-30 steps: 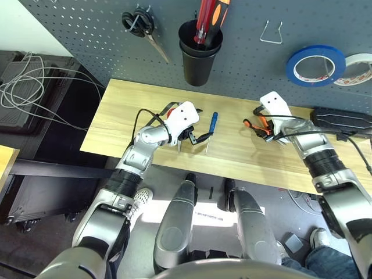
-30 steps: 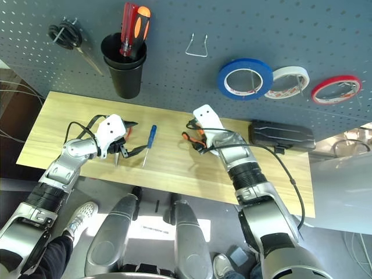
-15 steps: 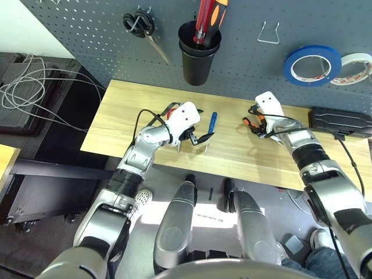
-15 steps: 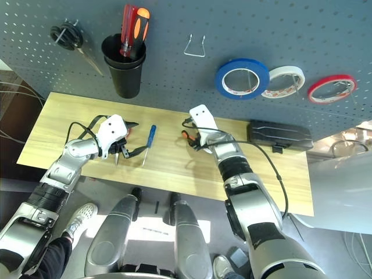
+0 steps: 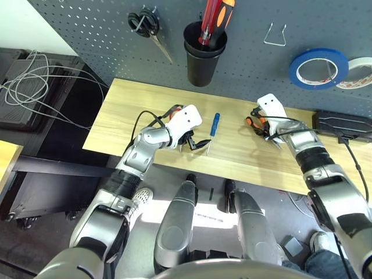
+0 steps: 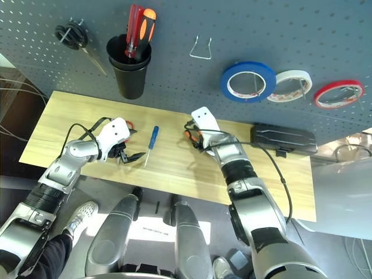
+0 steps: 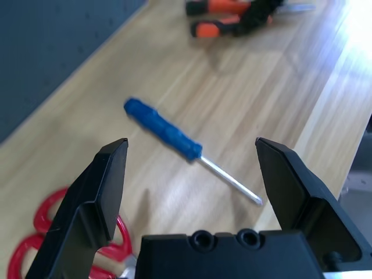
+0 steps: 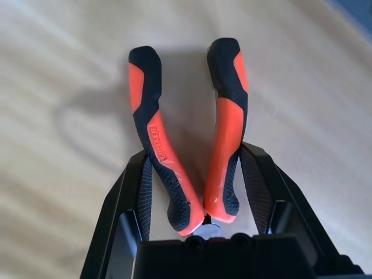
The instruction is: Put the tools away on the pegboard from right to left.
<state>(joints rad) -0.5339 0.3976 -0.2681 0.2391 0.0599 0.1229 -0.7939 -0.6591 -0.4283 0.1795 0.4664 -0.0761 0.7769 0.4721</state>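
The orange-and-black pliers (image 8: 168,174) lie on the wooden table (image 5: 145,99) right of centre. My right gripper (image 8: 195,154) is shut on their two handles, one finger pressing each side. A slim blue-handled screwdriver (image 5: 213,124) lies mid-table. My left gripper (image 7: 192,145) hovers open just left of it, above the red-handled scissors (image 7: 40,238). The blue tape roll (image 6: 248,81) hangs on the dark grey pegboard (image 6: 290,35).
On the pegboard are black scissors (image 5: 144,23), a black cup (image 5: 202,52) holding red and orange screwdrivers, a bare wire hook (image 5: 275,35), a white tape roll (image 6: 289,85) and a red one (image 6: 339,94). A black box (image 5: 343,125) sits at the table's right end.
My right gripper's fingers have closed in onto the pliers' handles. The left arm has stayed where it was, still open. The camera has shifted a little.
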